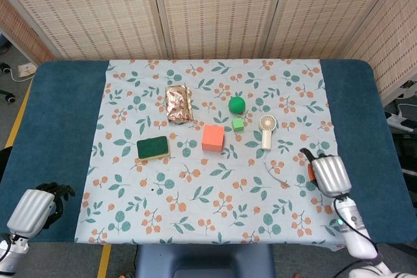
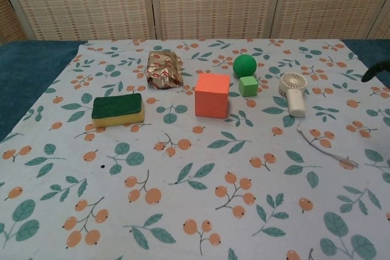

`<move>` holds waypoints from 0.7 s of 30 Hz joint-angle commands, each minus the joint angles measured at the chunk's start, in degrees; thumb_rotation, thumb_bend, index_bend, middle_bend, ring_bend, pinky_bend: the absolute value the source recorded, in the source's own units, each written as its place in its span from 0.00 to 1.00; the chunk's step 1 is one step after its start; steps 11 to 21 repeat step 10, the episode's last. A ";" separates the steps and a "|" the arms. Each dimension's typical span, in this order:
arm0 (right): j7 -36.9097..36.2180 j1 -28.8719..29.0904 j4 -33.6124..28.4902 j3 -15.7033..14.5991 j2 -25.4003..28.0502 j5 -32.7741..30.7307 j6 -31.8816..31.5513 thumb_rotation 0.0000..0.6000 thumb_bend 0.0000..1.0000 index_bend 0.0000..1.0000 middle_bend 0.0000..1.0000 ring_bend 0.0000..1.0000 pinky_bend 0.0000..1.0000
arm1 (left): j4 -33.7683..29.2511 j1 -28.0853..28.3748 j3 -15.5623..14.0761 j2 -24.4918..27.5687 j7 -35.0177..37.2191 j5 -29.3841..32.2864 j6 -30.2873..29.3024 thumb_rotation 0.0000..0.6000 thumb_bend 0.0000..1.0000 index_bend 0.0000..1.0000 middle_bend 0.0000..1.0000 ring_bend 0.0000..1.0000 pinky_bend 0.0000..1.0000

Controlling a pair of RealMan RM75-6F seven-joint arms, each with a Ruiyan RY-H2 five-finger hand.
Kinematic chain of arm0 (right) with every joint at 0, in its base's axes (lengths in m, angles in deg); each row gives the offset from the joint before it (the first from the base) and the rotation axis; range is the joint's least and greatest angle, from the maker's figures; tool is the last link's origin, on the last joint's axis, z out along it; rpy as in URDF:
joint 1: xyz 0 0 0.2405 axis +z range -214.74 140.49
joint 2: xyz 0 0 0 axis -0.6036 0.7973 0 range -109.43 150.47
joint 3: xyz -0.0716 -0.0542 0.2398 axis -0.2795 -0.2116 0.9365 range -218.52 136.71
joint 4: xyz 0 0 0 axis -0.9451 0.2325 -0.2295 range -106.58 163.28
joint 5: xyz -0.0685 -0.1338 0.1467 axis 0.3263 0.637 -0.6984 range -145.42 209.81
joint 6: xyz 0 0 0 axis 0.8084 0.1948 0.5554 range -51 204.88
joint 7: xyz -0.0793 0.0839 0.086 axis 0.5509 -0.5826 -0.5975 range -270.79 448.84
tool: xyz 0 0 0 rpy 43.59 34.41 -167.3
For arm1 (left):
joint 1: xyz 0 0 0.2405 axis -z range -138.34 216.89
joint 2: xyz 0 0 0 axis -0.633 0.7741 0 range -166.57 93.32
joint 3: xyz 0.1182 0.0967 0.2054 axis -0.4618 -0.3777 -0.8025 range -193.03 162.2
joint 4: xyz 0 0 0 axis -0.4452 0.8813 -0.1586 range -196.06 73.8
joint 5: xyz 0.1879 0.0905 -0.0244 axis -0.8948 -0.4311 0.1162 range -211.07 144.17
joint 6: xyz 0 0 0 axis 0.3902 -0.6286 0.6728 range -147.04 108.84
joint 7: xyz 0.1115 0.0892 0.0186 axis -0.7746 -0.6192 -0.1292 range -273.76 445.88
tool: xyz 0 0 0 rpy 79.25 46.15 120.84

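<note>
1. The right hand point(image 1: 328, 174) is low over the right side of the flowery cloth point(image 1: 130, 213); it holds nothing that I can see; we see its back, so I cannot tell if its fingers are wide or curled.
2. The thing nearest to it is a thin white cord point(image 1: 277, 175); it lies flat on the cloth, just to the left of the hand, and they do not touch.
3. A bit further up is a little white fan point(image 1: 267, 129); it lies on its side with the round head away from the robot; I think it lies flat because it cannot stand up by itself.
4. Left of the fan, a small green cube point(image 1: 238, 124) sits just in front of a green ball point(image 1: 236, 104); in the chest view they look like they touch.
5. Next comes an orange block point(image 1: 213, 137); then a sponge point(image 1: 153, 148) with its green side up; both sit flat and apart.
6. Behind them is a crumpled shiny packet point(image 1: 178, 103); it is closed, so what is inside is hidden.
7. The left hand point(image 1: 39, 203) is far away, at the near left corner of the blue table point(image 1: 65, 128), off the cloth; its dark fingers point(image 1: 58, 192) look curled in with nothing in them.
</note>
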 commanded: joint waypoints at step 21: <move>-7.79 -8.84 3.32 -2.20 3.23 10.14 -9.21 1.00 0.32 0.21 0.33 0.17 0.39 | -0.36 0.00 0.58 -1.52 -4.21 0.08 -0.04 1.00 0.90 0.46 0.53 0.43 0.50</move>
